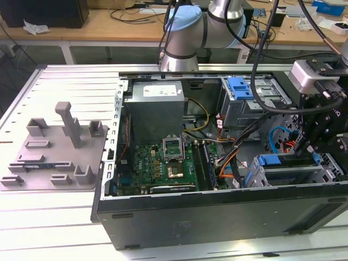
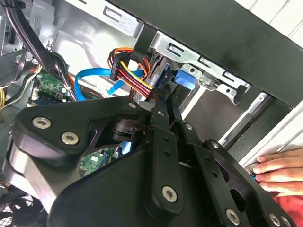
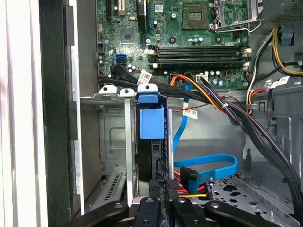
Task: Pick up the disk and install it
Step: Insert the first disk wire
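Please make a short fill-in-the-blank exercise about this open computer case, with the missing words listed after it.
1. The flat data cable lying near the drive bay is ____ in colour.
2. Outside the case, on the exterior view's left, stands a ____ plastic fixture.
3. In the second wrist view, a person's ____ rests beside the case.
4. The gripper is inside the computer ____.

Missing words: blue; grey; hand; case

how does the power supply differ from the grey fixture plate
The power supply is a closed box with a white label; the fixture plate is flat with upright posts. The power supply sits inside the computer case, the plate outside on the table. Both are grey.
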{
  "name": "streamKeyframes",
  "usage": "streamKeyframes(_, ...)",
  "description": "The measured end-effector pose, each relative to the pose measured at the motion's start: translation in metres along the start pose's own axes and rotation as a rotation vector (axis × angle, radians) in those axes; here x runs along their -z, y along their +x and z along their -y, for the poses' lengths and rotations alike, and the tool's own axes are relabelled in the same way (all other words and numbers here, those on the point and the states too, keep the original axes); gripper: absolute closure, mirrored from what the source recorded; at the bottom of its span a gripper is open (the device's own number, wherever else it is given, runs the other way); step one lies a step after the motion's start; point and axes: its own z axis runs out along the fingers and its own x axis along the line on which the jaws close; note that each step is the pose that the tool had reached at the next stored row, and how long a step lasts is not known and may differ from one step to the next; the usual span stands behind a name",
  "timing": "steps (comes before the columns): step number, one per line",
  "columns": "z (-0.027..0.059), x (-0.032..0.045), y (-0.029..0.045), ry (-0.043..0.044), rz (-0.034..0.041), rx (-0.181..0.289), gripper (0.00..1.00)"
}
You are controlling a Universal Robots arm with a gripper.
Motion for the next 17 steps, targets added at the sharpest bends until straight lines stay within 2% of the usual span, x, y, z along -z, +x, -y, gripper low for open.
streamKeyframes(9, 0.0, -0.0037, 0.0001, -0.0002, 0.0, 0.0, 0.84)
streamKeyframes(10, -0.0001, -0.0022, 0.0001, -0.0003, 0.0012, 0.0, 0.82)
streamKeyframes(14, 0.0, 0.0105, 0.0001, 0.0, -0.0003, 0.0, 0.58)
streamKeyframes(17, 0.0, 0.0203, 0.0001, 0.0, -0.0007, 0.0, 0.58)
